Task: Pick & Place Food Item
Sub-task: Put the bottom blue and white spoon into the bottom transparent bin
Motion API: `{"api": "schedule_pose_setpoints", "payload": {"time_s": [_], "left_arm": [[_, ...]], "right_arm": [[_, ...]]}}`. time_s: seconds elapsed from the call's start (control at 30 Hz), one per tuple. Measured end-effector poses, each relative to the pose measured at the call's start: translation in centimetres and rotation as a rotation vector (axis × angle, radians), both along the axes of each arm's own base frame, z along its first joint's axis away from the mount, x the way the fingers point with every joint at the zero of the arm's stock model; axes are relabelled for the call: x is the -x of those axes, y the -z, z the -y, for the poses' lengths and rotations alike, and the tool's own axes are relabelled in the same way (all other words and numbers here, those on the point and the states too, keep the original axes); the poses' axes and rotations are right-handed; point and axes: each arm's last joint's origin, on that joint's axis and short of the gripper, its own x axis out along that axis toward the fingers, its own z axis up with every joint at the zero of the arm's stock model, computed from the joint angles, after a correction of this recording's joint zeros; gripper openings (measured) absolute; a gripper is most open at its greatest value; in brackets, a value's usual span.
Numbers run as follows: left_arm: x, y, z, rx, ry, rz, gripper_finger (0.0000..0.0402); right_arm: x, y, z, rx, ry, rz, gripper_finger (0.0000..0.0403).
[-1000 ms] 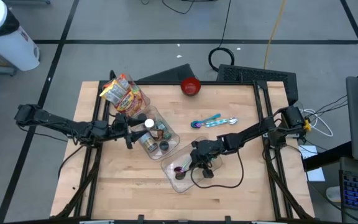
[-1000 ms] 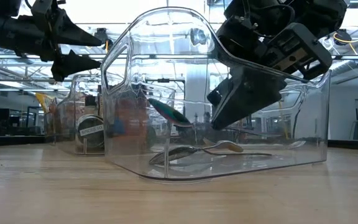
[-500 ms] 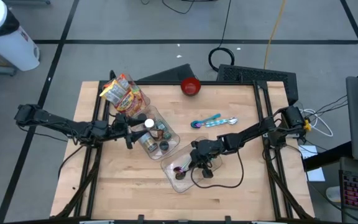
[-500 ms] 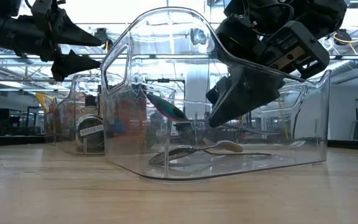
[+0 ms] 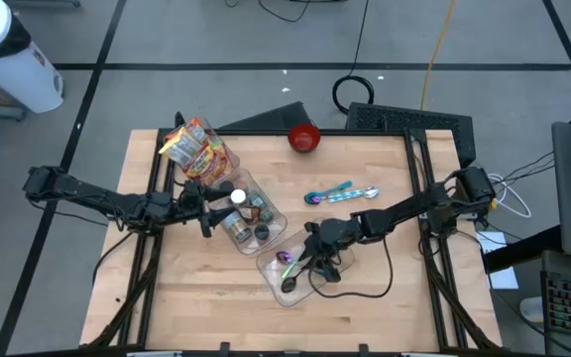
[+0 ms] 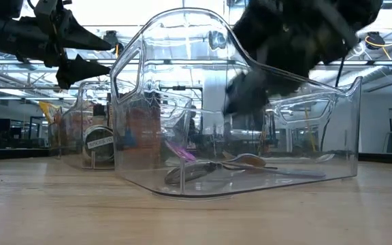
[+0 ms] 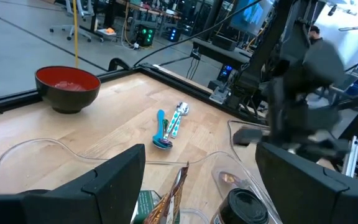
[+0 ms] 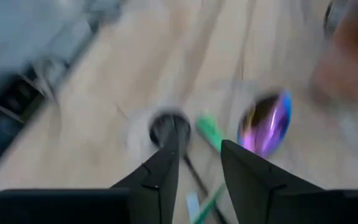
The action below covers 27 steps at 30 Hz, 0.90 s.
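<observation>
Since the earlier frame the iridescent spoon (image 5: 285, 258) has dropped out of the right gripper (image 5: 310, 260) and now lies in the near clear bin (image 5: 271, 268), bowl end down among the other cutlery there. Right fingers (image 8: 166, 163) stand a narrow gap apart with nothing between them, and that arm is blurred in the low view (looks like it's lifting off). Reads as a release: the bin is the drop spot, so the grip has no reason to hold.

Left gripper (image 5: 209, 211) hovers over the second clear bin (image 5: 266, 220) holding jars, fingers wide, empty, waiting.

Around: snack bags (image 5: 194, 147) at the far left, red bowl (image 5: 304, 137) at the far edge, loose blue spoons (image 5: 340, 193) on the table (image 5: 385, 307), well apart from both bins. A black cable (image 5: 365, 294) loops near the bin; its tall wall is the main snag for retreat.
</observation>
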Motion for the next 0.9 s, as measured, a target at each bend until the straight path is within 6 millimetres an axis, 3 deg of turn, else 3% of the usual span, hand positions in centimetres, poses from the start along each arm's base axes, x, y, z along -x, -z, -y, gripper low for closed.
{"api": "schedule_pose_setpoints", "payload": {"time_s": [0.2, 0.37, 0.47, 0.67, 0.9], "left_arm": [[0.0, 0.0, 0.0, 0.000, 0.000, 0.000, 0.0312], [0.0, 0.0, 0.0, 0.000, 0.000, 0.000, 0.0312], [0.0, 0.0, 0.0, 0.000, 0.000, 0.000, 0.0312], [0.0, 0.0, 0.0, 0.000, 0.000, -0.001, 0.0312], [0.0, 0.0, 0.0, 0.000, 0.000, -0.001, 0.0312]], "right_arm": [[1.6, -5.0, 0.4, -0.017, -0.001, 0.126, 0.0123], [4.7, -9.2, 1.8, 0.040, -0.014, 0.166, 0.0118], [6.8, -10.4, 2.8, 0.046, 0.011, 0.147, 0.0117], [10.3, -9.2, 5.9, -0.005, 0.166, 0.093, 0.0125], [14.2, -4.6, 10.0, -0.024, 0.433, 0.010, 0.0122]]}}
